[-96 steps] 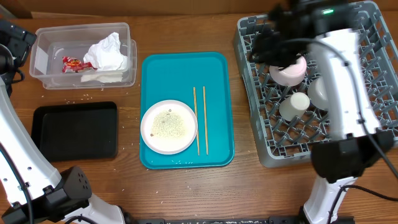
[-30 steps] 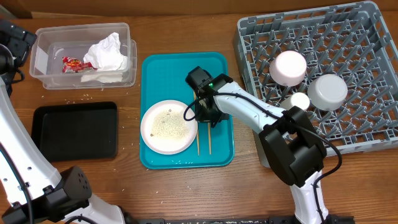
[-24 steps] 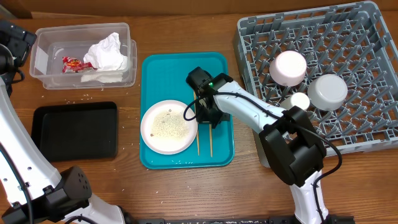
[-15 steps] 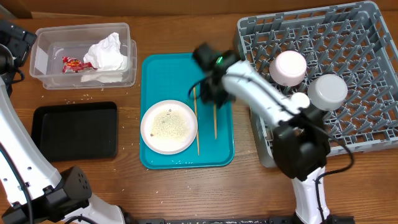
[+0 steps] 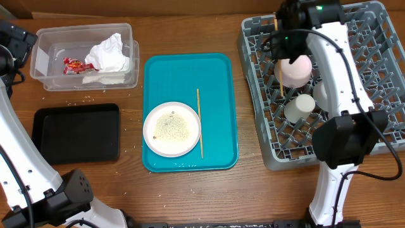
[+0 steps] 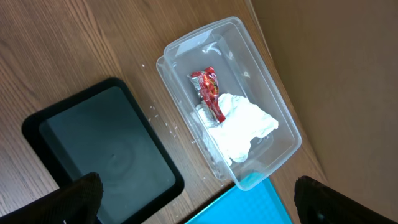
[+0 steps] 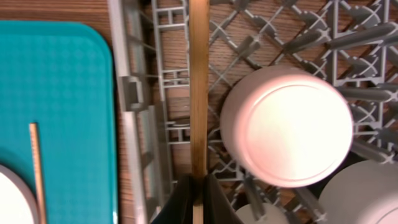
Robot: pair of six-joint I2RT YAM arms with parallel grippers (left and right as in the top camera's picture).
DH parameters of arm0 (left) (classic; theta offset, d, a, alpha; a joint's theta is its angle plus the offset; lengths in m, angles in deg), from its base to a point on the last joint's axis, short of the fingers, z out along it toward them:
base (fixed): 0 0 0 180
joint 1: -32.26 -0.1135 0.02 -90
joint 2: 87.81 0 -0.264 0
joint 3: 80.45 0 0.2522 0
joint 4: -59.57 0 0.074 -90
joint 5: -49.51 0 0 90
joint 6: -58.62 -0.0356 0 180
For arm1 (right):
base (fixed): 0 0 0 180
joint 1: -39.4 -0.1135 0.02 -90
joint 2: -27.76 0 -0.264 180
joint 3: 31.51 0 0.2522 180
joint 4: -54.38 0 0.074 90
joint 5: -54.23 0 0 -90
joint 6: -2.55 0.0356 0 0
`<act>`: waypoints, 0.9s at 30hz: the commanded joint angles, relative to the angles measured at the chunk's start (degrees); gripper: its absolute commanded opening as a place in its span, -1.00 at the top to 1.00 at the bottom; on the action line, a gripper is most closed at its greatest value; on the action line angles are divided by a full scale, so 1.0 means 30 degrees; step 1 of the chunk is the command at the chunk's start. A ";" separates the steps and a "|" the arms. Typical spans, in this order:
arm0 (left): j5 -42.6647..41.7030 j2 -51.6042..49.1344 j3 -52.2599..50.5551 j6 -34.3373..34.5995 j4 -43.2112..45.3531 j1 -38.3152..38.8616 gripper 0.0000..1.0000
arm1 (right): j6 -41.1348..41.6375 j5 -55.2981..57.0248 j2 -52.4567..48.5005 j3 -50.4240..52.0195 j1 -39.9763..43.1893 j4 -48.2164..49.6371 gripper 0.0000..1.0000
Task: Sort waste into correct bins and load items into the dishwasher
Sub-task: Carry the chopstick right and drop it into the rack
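My right gripper [image 5: 283, 39] is shut on one wooden chopstick [image 5: 280, 63] and holds it over the left part of the grey dish rack [image 5: 253, 57]; the wrist view shows the stick [image 7: 199, 87] between the jaws [image 7: 199, 186]. The other chopstick [image 5: 199, 120] lies on the teal tray beside the white plate [image 5: 171, 128], which carries rice grains. The pale-pink bowl [image 5: 297, 71], white cup [image 5: 300, 106] and white bowl [image 5: 321, 94] sit in the rack. Napkins [image 5: 109, 54] and the red wrapper [image 5: 76, 64] lie in the clear tub [image 5: 44, 38]. My left gripper [image 6: 193, 205] is open at the far left.
The teal serving tray [image 5: 215, 69] sits in the middle of the wooden table. The black tray [image 5: 76, 133] lies at the front left. Loose rice grains [image 5: 82, 99] are scattered on the table between tub and black tray.
My right gripper took one chopstick off the teal tray, lifted it and carried it right over the dish rack. The other chopstick stayed beside the white plate.
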 commanded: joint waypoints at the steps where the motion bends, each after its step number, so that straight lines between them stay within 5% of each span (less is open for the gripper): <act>1: 0.0226 -0.0131 0.0015 -0.0284 0.0015 0.0131 -1.00 | -0.1479 -0.1610 0.0226 0.0816 0.0284 0.0408 0.93; 12: 0.0226 -0.0131 0.0015 -0.0284 0.0022 0.0131 -1.00 | -0.2747 -0.3038 0.0226 0.2237 0.0219 0.1202 0.91; 17: 0.0233 -0.0131 0.0015 -0.0284 0.0022 0.0131 -1.00 | -0.2739 -0.3082 0.0226 0.2331 0.0219 0.1158 0.62; 27: 0.0226 -0.0131 0.0015 -0.0284 0.0015 0.0131 -1.00 | -0.1858 -0.4291 0.0270 0.2208 0.0211 0.0248 0.47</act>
